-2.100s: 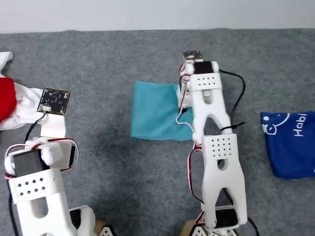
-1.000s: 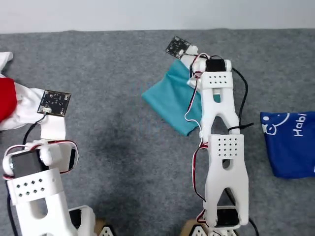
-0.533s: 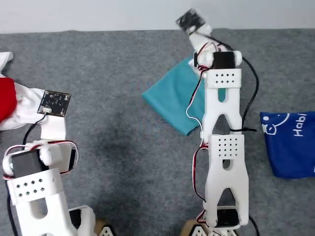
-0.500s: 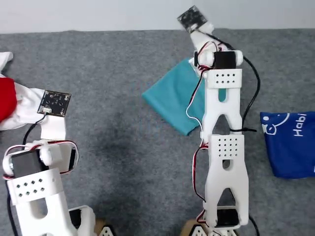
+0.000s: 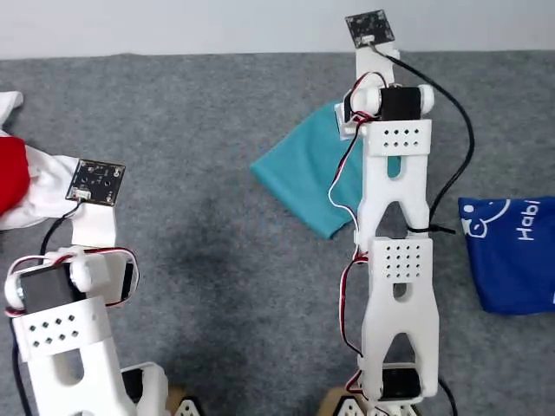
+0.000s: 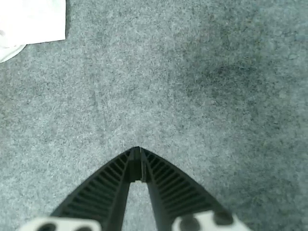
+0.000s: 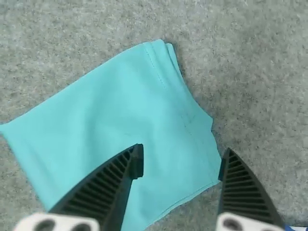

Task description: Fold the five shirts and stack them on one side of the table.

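Three piles of cloth lie on your table, which is covered in rough grey carpet. A pale wall runs along the far edge.

The teal shirt is folded flat and sits near the middle, toward the far side. It is turned like a diamond, with one corner pointing at the left side of the table and one pointing back at the arms. Your right arm reaches out over its right part and hides that part from above, so you cannot tell which way is longer. From the right wrist view the folded edges look neat and stacked at one corner.

Your right gripper hangs above the teal shirt with its fingers spread wide, holding nothing.

Your left gripper is pinched closed with nothing in it, over bare carpet. It is near the white shirt, which lies at the left edge with a red shirt on it.

A blue shirt with white print lies at the right edge, well apart from the teal one.
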### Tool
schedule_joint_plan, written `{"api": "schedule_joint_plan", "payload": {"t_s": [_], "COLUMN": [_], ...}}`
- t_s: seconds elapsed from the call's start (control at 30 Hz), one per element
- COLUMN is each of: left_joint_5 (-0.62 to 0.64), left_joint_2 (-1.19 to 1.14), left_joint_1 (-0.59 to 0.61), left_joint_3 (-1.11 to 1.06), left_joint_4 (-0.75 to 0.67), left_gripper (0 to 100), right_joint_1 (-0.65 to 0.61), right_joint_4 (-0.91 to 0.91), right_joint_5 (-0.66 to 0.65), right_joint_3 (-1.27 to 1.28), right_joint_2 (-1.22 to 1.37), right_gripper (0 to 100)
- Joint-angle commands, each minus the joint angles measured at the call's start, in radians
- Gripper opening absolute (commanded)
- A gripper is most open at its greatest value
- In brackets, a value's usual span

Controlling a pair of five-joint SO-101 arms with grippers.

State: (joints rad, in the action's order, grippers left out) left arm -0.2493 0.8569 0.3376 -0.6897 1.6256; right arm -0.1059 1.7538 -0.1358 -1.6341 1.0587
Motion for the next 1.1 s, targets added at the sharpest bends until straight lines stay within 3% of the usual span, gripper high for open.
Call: {"api": "schedule_joint_plan", "payload": {"t_s": [0.0, 0.13, 0.4, 0.6, 0.93, 1.07], "left_joint_5": [-0.006, -0.006, -0.005, -0.003, -0.008, -0.008], "left_joint_2": [0.020, 0.020, 0.020, 0.020, 0.020, 0.020], "left_joint_1": [0.006, 0.008, 0.008, 0.008, 0.008, 0.008], "left_joint_3": [0.033, 0.033, 0.035, 0.033, 0.028, 0.028], "left_joint_4": [0.026, 0.023, 0.018, -0.015, -0.035, -0.037], "left_gripper": [0, 0, 0, 0, 0, 0], "right_joint_1": [-0.025, -0.025, 0.021, 0.015, 0.005, 0.007], "right_joint_4": [0.041, 0.041, 0.039, 0.042, 0.044, 0.044], "right_joint_5": [0.068, 0.173, 0.183, 0.301, 0.313, 0.427], "right_joint_3": [-0.048, -0.049, -0.046, -0.046, -0.021, 0.077], "right_joint_2": [-0.084, -0.133, -0.249, -0.357, -0.444, -0.484], "right_gripper": [26.0, 26.2, 25.3, 11.6, 16.1, 16.1]}}
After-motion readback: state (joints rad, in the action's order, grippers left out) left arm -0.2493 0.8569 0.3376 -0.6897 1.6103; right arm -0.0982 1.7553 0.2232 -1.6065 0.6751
